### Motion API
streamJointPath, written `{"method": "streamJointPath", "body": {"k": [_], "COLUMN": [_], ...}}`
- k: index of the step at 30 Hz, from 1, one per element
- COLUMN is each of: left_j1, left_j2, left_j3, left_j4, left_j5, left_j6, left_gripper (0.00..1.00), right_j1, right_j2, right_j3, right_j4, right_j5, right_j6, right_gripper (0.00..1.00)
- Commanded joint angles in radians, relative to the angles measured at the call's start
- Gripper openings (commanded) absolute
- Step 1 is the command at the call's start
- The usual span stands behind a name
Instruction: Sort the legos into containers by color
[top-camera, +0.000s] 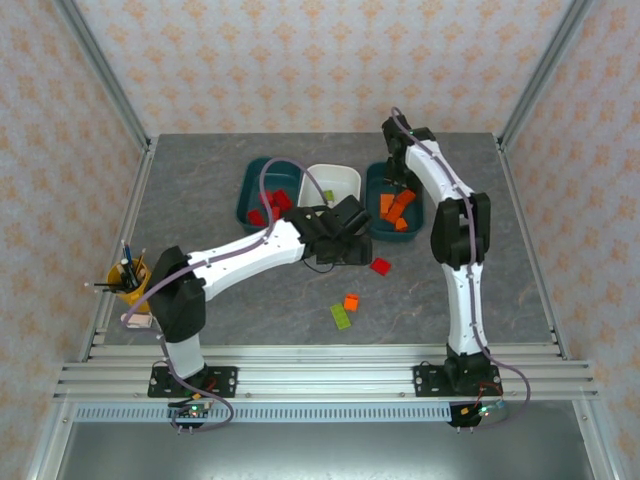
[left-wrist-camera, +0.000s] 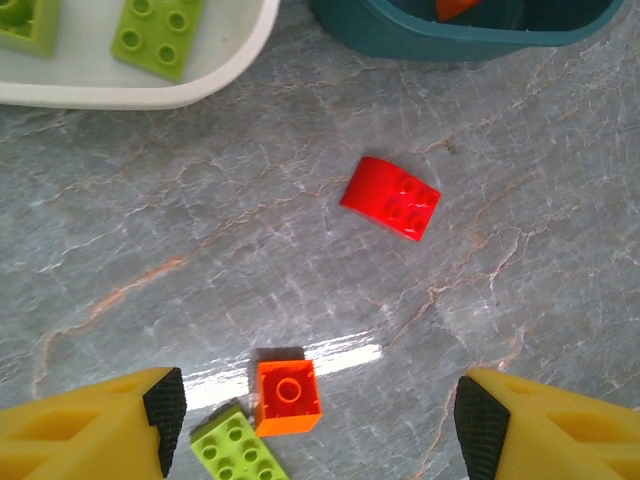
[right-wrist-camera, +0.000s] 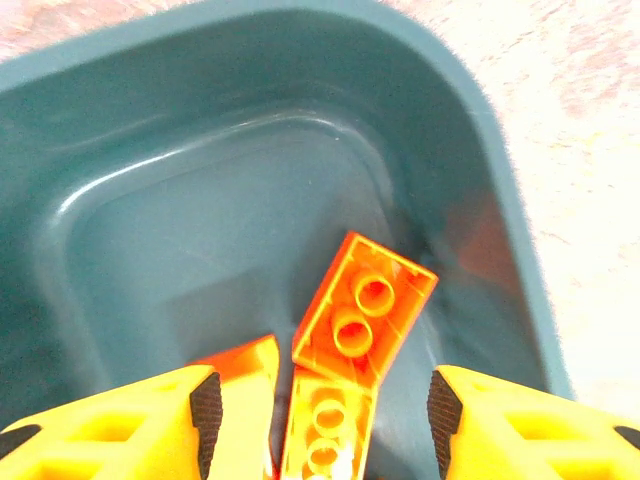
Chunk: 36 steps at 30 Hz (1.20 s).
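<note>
While the left claw (left-wrist-camera: 322, 415) hangs released over the surface (left-wrist-camera: 150, 250), jaws wide and nothing gripped, a small orange lego (left-wrist-camera: 288, 395) lies below between its fingertips at bottom centre. A green lego (left-wrist-camera: 238, 450) sits just beside it at lower left. Red lego (left-wrist-camera: 391, 198) lies apart, right of centre. White tub (left-wrist-camera: 230, 75) at upper left holds green legos (left-wrist-camera: 158, 32); the right teal tub (left-wrist-camera: 450, 40) edge is at upper right. Left arm (top-camera: 250, 250) in the top view stretches from its lower-left base diagonally up-right to frame centre. Right claw (right-wrist-camera: 325, 410) also released, empty, over the right teal tub and its orange legos (right-wrist-camera: 365, 305), one tilted against another. Right arm (top-camera: 462, 235) rises from the lower-right base, elbow bent, forearm reaching up-left, wrist pointing down at that tub. Left teal tub (top-camera: 262, 185) holds red legos (top-camera: 275, 205).
</note>
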Motion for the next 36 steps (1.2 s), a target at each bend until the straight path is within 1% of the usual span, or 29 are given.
{"method": "streamJointPath", "body": {"k": [1, 3, 8, 11, 15, 16, 19, 23, 26, 32, 36], "left_j1": [-0.007, -0.008, -0.016, -0.022, -0.033, -0.036, -0.047, -0.055, -0.055, -0.052, -0.049], "left_j2": [0.066, 0.123, 0.256, 0.323, 0.401, 0.418, 0.473, 0.555, 0.613, 0.667, 0.697], "left_j3": [0.075, 0.116, 0.233, 0.302, 0.38, 0.396, 0.462, 0.57, 0.642, 0.673, 0.699], "left_j4": [-0.079, -0.098, -0.14, -0.145, -0.166, -0.167, -0.204, -0.259, -0.304, -0.293, -0.312], "left_j5": [-0.009, -0.002, 0.041, 0.061, 0.059, 0.057, 0.035, 0.018, 0.012, -0.029, -0.044], "left_j6": [-0.07, -0.149, -0.366, -0.483, -0.65, -0.693, -0.808, -0.906, -0.943, -1.004, -1.009], "left_gripper": [0.75, 0.75, 0.77, 0.78, 0.8, 0.8, 0.82, 0.83, 0.83, 0.79, 0.73], "right_j1": [0.012, 0.018, 0.034, 0.044, 0.072, 0.078, 0.084, 0.085, 0.085, 0.084, 0.084], "right_j2": [-0.248, -0.374, -0.723, -0.899, -1.093, -1.154, -1.255, -1.329, -1.358, -1.395, -1.405], "right_j3": [-0.097, -0.23, -0.629, -0.808, -0.962, -0.988, -1.04, -1.064, -1.065, -1.062, -1.066], "right_j4": [0.007, 0.046, 0.136, 0.131, 0.084, 0.068, 0.021, -0.029, -0.047, -0.057, -0.062], "right_j5": [0.003, -0.004, -0.061, -0.11, -0.139, -0.14, -0.145, -0.136, -0.129, -0.122, -0.127], "right_j6": [-0.003, 0.006, 0.045, 0.075, 0.109, 0.117, 0.139, 0.151, 0.158, 0.161, 0.163], "right_gripper": [0.58, 0.58, 0.61, 0.61, 0.61, 0.61, 0.62, 0.61, 0.61, 0.61, 0.61]}}
